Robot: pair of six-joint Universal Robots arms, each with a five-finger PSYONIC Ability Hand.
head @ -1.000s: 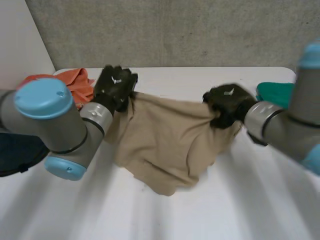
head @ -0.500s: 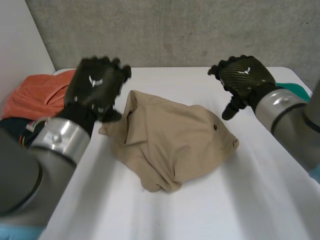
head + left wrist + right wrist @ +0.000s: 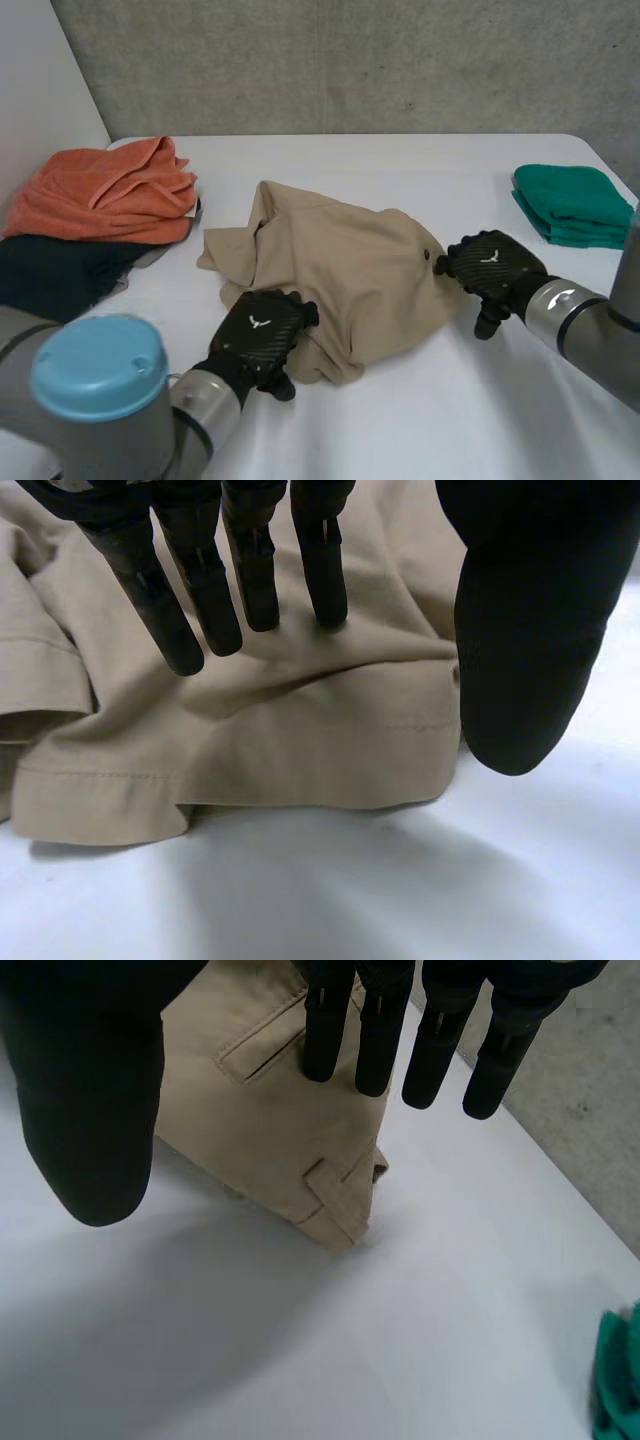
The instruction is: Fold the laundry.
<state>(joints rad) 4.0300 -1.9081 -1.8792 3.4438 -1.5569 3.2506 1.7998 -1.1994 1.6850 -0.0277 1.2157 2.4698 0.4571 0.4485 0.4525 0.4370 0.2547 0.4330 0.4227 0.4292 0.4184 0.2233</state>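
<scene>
A tan garment (image 3: 345,265) lies crumpled in the middle of the white table (image 3: 420,420). My left hand (image 3: 262,333) is low at its near left edge, open. In the left wrist view its straight fingers (image 3: 250,575) hover over the garment's hemmed edge (image 3: 280,770), the thumb apart, nothing held. My right hand (image 3: 493,268) is at the garment's right edge, open. In the right wrist view its fingers (image 3: 375,1030) hang straight over a corner of the garment (image 3: 270,1130) with a pocket and a belt loop, without touching it.
An orange towel (image 3: 110,190) is heaped at the far left, on a dark cloth (image 3: 50,278) by the table's left edge. A folded green cloth (image 3: 570,205) sits at the far right and also shows as a green cloth (image 3: 615,1380) beyond my right hand.
Both hands let go of the garment, which dropped into a heap. They rose open, then came down low to the garment's near left and right edges.
</scene>
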